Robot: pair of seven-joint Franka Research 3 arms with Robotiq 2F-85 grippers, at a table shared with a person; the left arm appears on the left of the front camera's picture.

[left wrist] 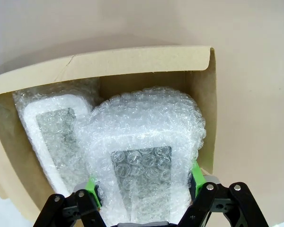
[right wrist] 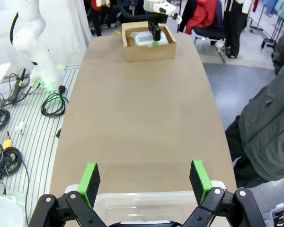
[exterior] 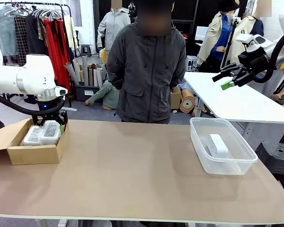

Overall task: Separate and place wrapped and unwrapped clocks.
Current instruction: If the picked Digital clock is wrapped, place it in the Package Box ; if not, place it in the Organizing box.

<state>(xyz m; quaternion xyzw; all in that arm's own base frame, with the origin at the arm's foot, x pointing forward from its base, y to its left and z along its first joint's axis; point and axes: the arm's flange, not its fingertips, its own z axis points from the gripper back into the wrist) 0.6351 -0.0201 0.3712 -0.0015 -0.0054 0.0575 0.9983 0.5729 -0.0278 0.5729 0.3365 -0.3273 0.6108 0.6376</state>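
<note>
In gripper [left wrist: 144, 189], wrapped clock [left wrist: 144, 151] lengthwise.

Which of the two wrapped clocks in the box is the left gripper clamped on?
The wrapped clock farther from the box's open flap, between the left gripper pads; the other wrapped clock lies free beside it.

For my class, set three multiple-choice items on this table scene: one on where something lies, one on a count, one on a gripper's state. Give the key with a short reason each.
1. Where does the bare smooth white rounded clock lie?
A. in the clear plastic tub
B. in the brown cardboard box
C. on the bare table

2. How many bubble-wrapped clocks are in the cardboard box?
A. one
B. two
C. three

3. What is the left gripper doing?
A. hanging open above the table
B. shut on a bubble-wrapped clock
C. holding the tub

Key: 1 A, the white block lies inside the tub; 2 B, the left wrist view shows two side by side; 3 B, green pads press both sides of the wrap.
</note>
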